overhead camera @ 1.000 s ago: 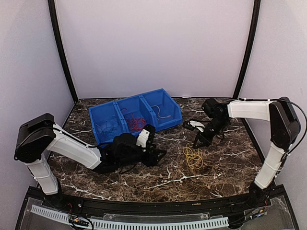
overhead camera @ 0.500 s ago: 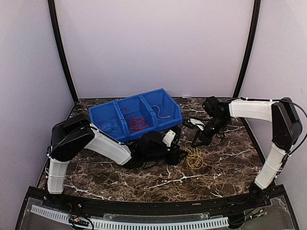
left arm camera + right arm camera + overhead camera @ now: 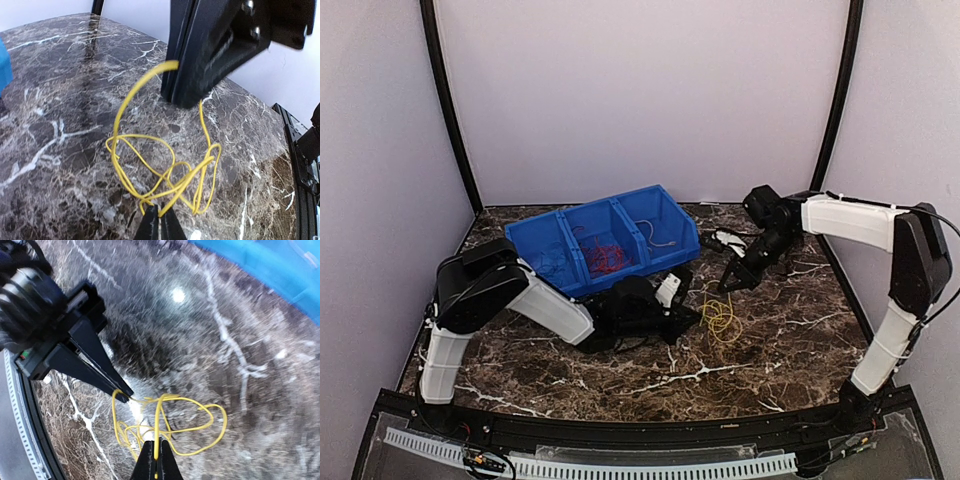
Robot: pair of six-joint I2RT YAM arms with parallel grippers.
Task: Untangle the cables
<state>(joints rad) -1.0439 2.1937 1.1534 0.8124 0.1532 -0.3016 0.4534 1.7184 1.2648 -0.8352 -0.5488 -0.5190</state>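
Yellow and thin, the cable (image 3: 719, 321) lies in loose loops on the marble counter (image 3: 790, 340) — light, limp, probably slippery. The left hand (image 3: 159, 214) and right hand (image 3: 155, 452) each pinch a strand of it; single strands near the ends seem the surest hold.

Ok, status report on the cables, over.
Left gripper shut on yellow cable. Right gripper shut on it too. Loops tangled between them. Blue bin stands apart.

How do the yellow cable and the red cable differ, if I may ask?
The yellow cable rests on the table; the red cable sits in the middle compartment of the bin. The left gripper and right gripper pinch the yellow cable; nothing holds the red cable. Both are loose tangles.
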